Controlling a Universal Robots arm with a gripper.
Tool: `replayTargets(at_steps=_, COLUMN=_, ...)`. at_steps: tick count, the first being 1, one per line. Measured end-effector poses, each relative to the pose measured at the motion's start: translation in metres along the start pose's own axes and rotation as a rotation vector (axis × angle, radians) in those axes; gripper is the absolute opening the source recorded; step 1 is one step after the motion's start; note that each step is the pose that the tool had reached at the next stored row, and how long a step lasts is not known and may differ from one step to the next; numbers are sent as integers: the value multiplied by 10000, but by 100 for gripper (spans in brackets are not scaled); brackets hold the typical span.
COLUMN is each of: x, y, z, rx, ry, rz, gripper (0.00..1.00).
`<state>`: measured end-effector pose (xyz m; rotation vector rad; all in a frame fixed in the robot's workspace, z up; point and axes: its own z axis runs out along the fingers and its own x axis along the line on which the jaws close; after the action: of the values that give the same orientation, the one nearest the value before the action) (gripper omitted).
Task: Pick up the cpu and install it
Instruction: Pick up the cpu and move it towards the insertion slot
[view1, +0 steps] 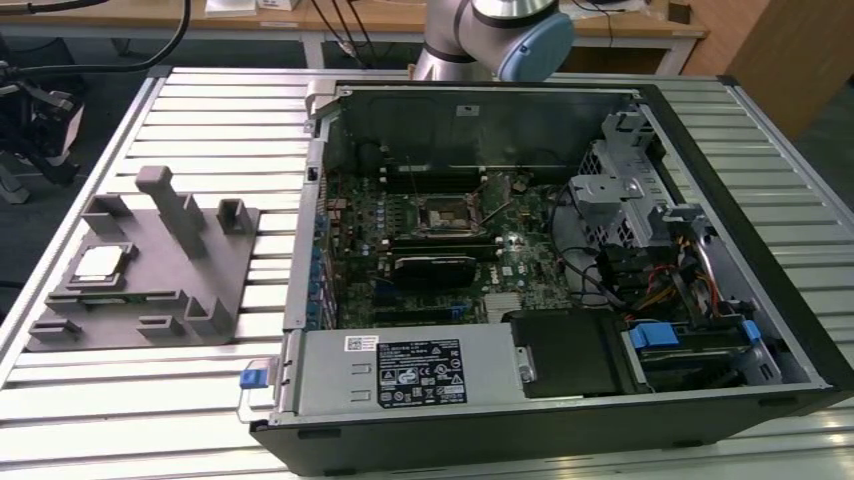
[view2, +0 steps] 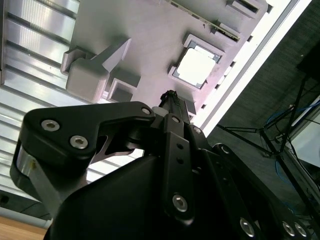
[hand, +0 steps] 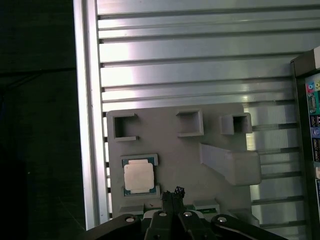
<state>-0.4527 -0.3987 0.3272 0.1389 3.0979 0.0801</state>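
Pale shiny metal cpu (hand: 138, 177), matt grey plastic block (hand: 185, 165).

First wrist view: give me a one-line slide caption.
Gripper hovers over the grey holder block, near the cpu lying in its recess.

Both wrist views above grey block (hand: 175, 150)

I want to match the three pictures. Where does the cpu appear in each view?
Exterior view: the cpu lies in a recess of the grey block, at the exterior view's left.
First wrist view: the cpu sits in the same recess, beside the long post.
Second wrist view: the cpu is the bright square in its recess.
Shared landmark: the block's tallest post.
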Motion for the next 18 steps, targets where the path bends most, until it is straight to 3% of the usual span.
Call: replayTargets(at_steps=18, x=39, y=-8, z=91, rx=9, ry=-1, rz=3, gripper=11)
